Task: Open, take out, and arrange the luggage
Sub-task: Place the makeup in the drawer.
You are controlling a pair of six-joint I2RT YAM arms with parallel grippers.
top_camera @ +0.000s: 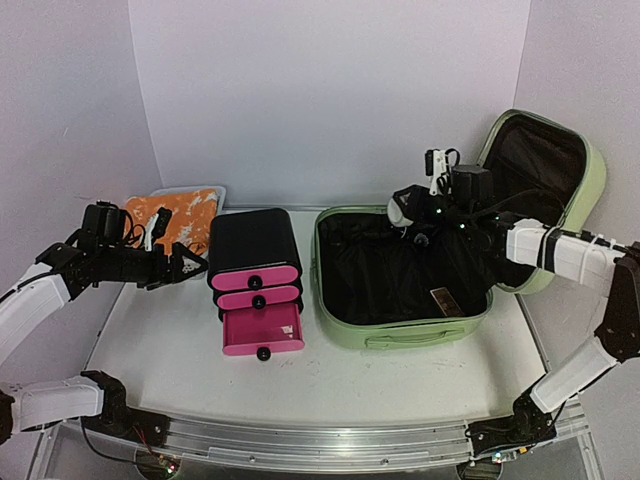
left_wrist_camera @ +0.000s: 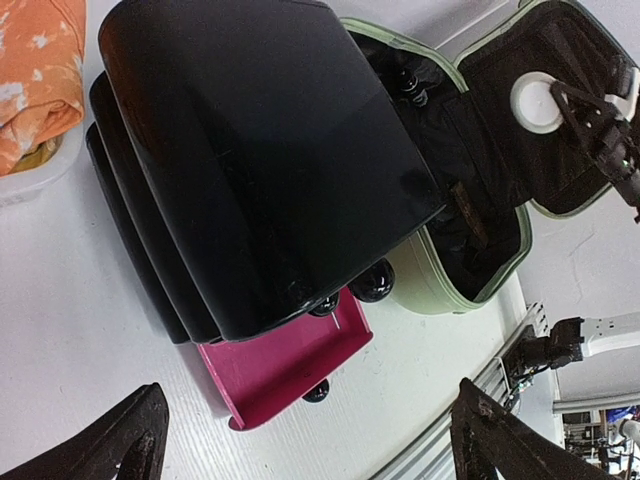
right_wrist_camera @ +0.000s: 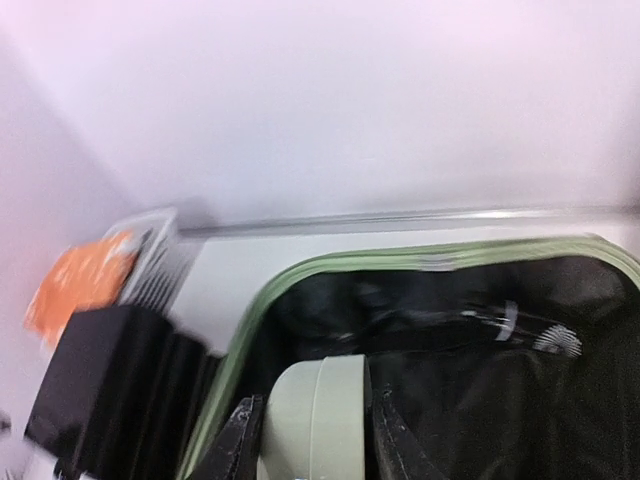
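The luggage point(top_camera: 400, 335) lies open on the right half of the bench point(top_camera: 160, 360). Its lid stands up toward the right wall, and the black lining of the lower shell is exposed.

My right end effector point(top_camera: 405, 210) hangs over the back middle of that shell. It is pinching a pale round item point(right_wrist_camera: 315, 420) across its edge. I can't tell whether this is a small tub or a roll.

My left end effector point(top_camera: 185, 265) is spread and holds nothing. It sits left of the black drawer box point(top_camera: 252, 240), whose bottom pink drawer point(top_camera: 262, 330) is pulled out. The white perforated basket point(top_camera: 215, 190) with an orange cloth point(top_camera: 175, 215) is behind it.

I read this as the take-out step, with one item lifted and a place for it yet to be found. To do it well:

- **Lift:** I'd raise the item straight up until it clears the green rim, then travel left, so the loose lining doesn't snag or drag along.
- **Grip:** The pinch is on a curved, smooth side, so I'd move slowly and keep the wrist level to stop the item rotating out.
- **Placement:** The open drawer looks like a likely spot. I'd come in from above and release low.
- **Left arm:** I'd keep it where it is, clear of that path.

More dark things lie in the shell, but I can't make them out.
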